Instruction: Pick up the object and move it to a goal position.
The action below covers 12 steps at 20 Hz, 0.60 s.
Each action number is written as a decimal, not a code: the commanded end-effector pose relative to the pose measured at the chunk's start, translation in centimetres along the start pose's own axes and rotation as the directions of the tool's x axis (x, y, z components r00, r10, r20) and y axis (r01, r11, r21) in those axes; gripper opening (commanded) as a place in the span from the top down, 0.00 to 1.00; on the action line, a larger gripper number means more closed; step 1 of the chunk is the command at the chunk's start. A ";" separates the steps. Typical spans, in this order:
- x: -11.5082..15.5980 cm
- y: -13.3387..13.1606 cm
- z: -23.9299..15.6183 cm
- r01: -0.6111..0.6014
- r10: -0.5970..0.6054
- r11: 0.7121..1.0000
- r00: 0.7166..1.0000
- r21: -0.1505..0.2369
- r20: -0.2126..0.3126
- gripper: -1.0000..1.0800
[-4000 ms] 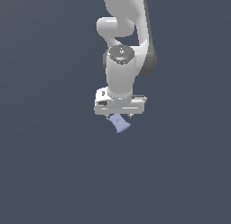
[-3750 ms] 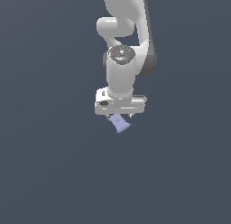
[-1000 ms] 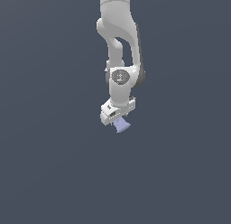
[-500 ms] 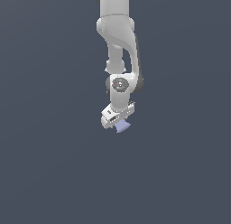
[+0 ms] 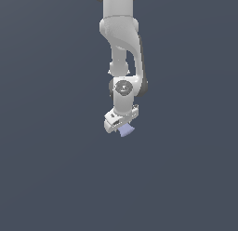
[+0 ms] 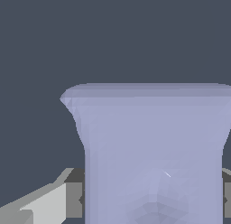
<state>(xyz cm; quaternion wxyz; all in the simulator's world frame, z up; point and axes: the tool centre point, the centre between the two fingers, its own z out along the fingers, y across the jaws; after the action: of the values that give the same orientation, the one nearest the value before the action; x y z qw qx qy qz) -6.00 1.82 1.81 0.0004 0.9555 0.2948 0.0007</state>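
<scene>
My claw point(image 5: 122, 127) hangs from my arm point(image 5: 122, 48) above a plain dark ground, pinching the lavender piece point(image 5: 125, 130), which pokes out just below it. Seen from my wrist, the piece point(image 6: 153, 155) sits between my fingers point(image 6: 49, 203), stem inward, its flared end pointing away from the claw.

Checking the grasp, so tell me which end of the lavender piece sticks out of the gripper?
The wide flared end of the object sticks out; its narrow stem sits in the gripper.

The arm's tool point(image 5: 122, 129) hangs downward, clamped on the lavender object point(image 5: 125, 130).
</scene>
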 end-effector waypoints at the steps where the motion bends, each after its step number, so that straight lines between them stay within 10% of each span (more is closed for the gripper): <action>1: 0.0 -0.1 0.1 0.000 0.000 1.000 1.000 0.001 0.001 1.00; 12: 0.3 2.8 -0.2 0.000 0.000 1.000 1.000 0.000 0.000 1.00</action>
<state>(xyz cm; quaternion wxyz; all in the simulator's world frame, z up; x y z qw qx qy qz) -4.66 0.27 1.91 0.0003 0.9555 0.2951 0.0004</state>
